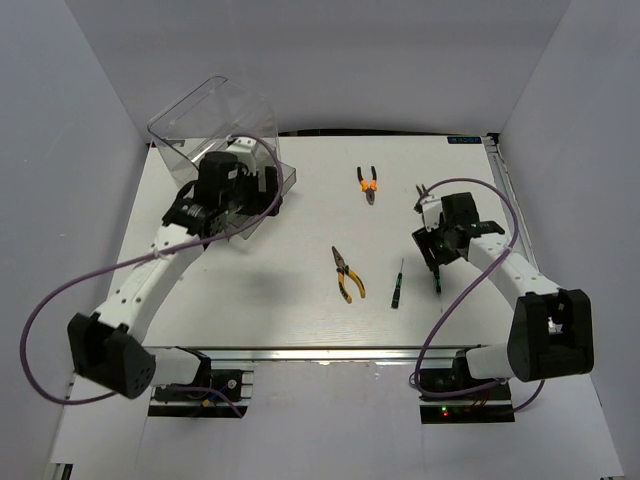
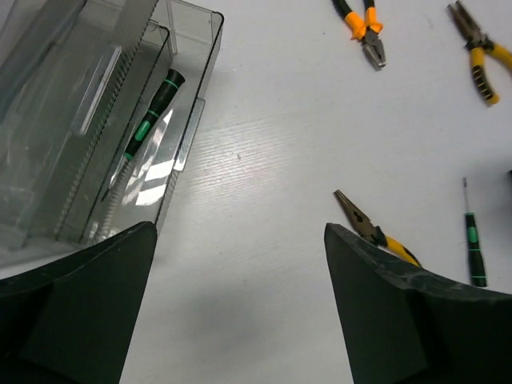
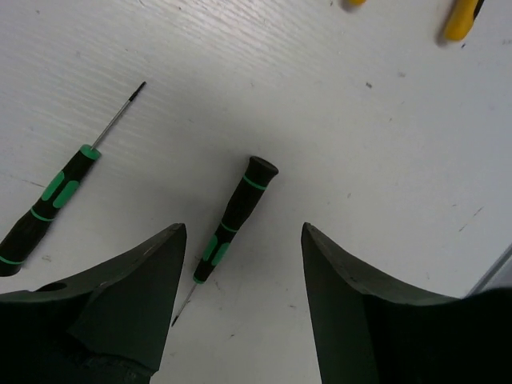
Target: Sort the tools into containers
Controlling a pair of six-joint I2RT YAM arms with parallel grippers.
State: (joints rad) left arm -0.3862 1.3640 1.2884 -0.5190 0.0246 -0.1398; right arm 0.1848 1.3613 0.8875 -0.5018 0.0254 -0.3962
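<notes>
Matte black fingers point(image 3: 120, 320) of the right tool point(image 3: 242, 240) are standing wide apart, gripping nothing. They are hanging over a slim screwdriver point(image 3: 232, 214) that is lying flat on the bench point(image 3: 360, 120) between them. Its round handle is showing black rubber broken by green bands, and its thin steel shaft is running toward the left-hand finger. A second screwdriver point(image 3: 56, 196) of the same make is lying just beside it on the finely ribbed white surface. The left tool point(image 2: 240, 232) is likewise holding its blunt, dull-black fingers parted and empty. It is hovering just beside the long, open-topped drawer point(image 2: 196, 104) of the cabinet point(image 1: 215, 115), a clear plastic box with a curved transparent top and grey-tinted walls. A third screwdriver point(image 2: 152, 112) is resting inside that drawer, lying along its length. Out on the open bench, orange-gripped pliers point(image 1: 368, 184) are lying toward the far edge. Needle-nosed pliers point(image 1: 347, 273) with yellow grips and tapering steel jaws are lying near the middle. Yellow-handled pliers point(image 2: 480, 48) are showing at the corner of the left wrist view.
</notes>
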